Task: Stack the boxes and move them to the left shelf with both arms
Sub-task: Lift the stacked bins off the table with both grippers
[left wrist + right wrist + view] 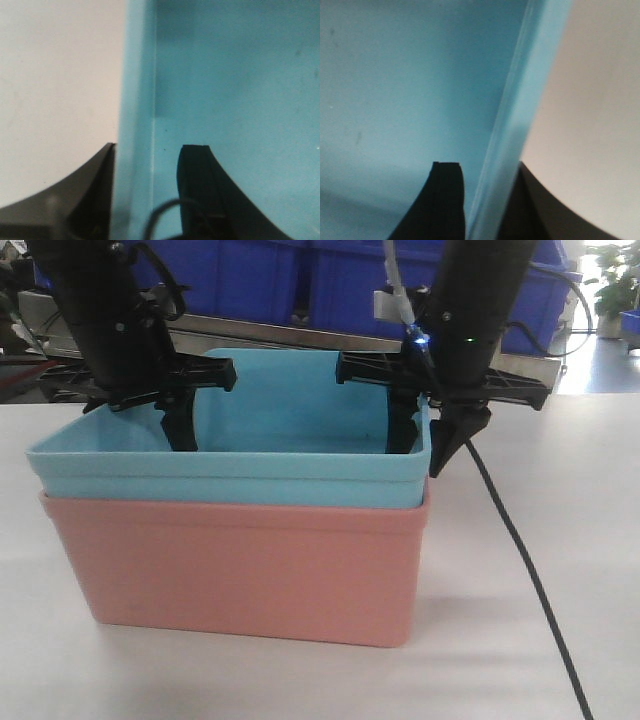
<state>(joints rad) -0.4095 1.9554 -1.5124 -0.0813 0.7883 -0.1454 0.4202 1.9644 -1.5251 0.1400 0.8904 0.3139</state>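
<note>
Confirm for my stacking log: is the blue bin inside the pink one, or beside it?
Inside. The sky-blue bin sits nested in the salmon-pink bin, only its rim band showing above the pink rim.

upper box (300, 410) nested in lower box (240, 570), on table (100, 670) | left gripper (152, 147) astride 9 o'clock wall | right gripper (425, 445) astride 3 o'clock wall | crates (330, 280) behind, 12 o'clock

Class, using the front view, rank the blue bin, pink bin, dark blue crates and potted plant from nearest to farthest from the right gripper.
1. Blue bin: the right gripper's fingers straddle its right wall.
2. Pink bin: directly beneath it.
3. Dark blue crates: behind the bins.
4. Potted plant: far back right.
</note>
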